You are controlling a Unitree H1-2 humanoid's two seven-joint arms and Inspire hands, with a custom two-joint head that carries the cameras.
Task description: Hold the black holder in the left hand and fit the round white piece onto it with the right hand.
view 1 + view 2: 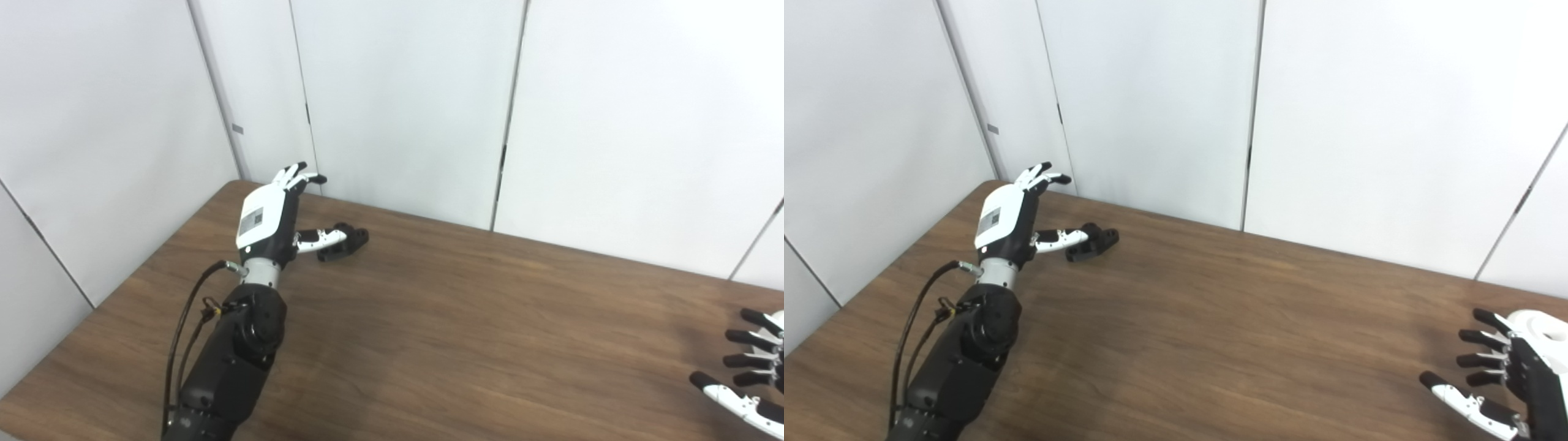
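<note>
Left robot hand (269, 214) upper left, fingers spread, thumb over holder (346, 242) on bench (459, 318). Right robot hand (1503, 376) lower right, spread, empty, beside white piece (1540, 324).

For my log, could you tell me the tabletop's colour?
Dark wood-grain brown table, clearest in the left eye view.

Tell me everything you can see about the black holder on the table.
The black holder is a small, dark, blocky piece with a matte, plastic-like look and what seems a round opening at its far end; finer detail is too small to make out. It lies on the wooden table near the far left corner, not lifted. The left hand is open beside it, its thumb reaching across the near side; whether the thumb touches it cannot be told. Nothing is fitted on it.
</note>
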